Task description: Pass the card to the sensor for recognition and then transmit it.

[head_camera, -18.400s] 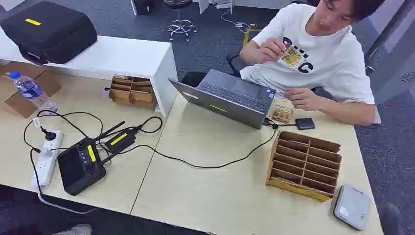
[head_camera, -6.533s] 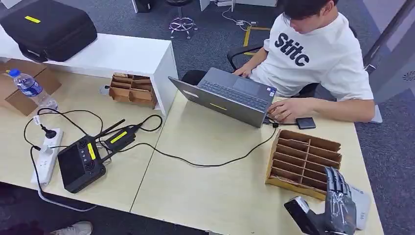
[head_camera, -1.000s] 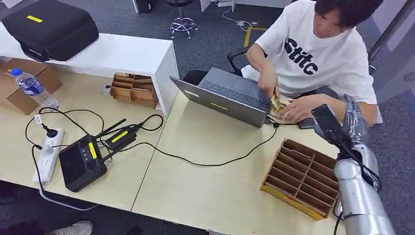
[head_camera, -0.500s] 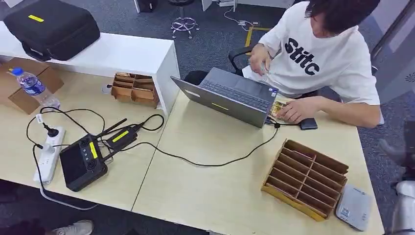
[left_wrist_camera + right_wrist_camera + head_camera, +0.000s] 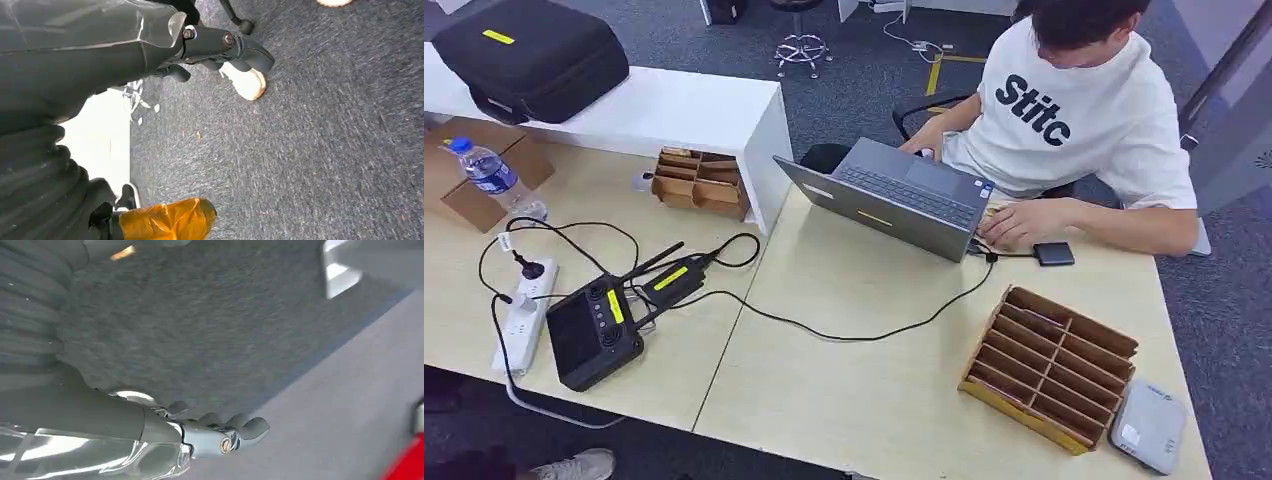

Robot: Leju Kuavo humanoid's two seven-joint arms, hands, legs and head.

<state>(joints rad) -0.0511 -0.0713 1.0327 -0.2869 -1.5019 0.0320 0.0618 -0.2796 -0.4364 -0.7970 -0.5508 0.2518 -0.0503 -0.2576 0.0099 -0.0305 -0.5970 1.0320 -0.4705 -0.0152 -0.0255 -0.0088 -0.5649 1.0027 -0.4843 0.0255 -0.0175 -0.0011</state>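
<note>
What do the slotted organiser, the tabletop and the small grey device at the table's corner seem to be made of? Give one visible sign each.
Slotted organiser: likely cardboard; matte brown, thin dividers.
Tabletop: probably laminated board; pale, smooth, faint grain.
Small grey device: apparently plastic; smooth, rounded corners.

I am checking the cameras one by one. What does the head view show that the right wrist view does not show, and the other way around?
Head view alone: a person seated at a grey laptop, a cardboard divider tray, a pale grey card sensor beside the tray, a black controller, a power strip and a water bottle on the tables.

Right wrist view alone: the right hand, holding nothing, hanging over the floor.

Both share: grey carpet.
</note>
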